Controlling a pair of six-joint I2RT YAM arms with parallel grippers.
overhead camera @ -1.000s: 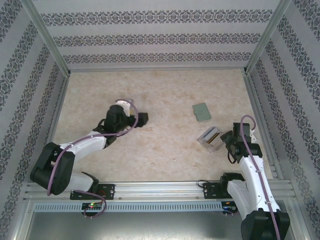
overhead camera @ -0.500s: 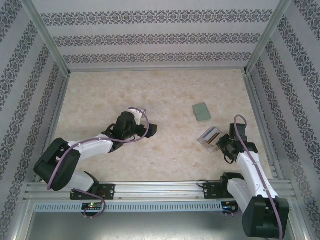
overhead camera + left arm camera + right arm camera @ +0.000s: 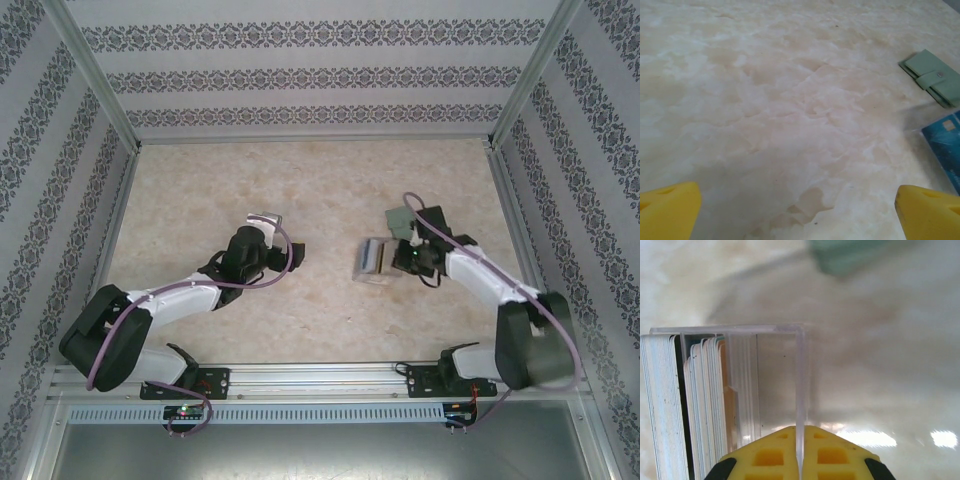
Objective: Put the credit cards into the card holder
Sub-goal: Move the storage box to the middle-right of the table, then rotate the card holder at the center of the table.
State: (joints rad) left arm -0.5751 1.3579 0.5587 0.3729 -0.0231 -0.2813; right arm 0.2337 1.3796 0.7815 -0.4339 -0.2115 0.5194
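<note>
The left gripper (image 3: 292,256) gapes wide and empty, well left of the rack (image 3: 372,262). Cards (image 3: 670,405) stand in the rack's slots. The right gripper (image 3: 801,440) is pinched tight on the rack's clear wall. The wallet (image 3: 932,77) lies folded just beyond the rack.

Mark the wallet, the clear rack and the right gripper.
wallet (image 3: 927,66): left wrist view, its green top face
clear rack (image 3: 776,385): right wrist view, its empty clear compartment
right gripper (image 3: 801,436): right wrist view, between fingertips pinching the rack's wall
</note>
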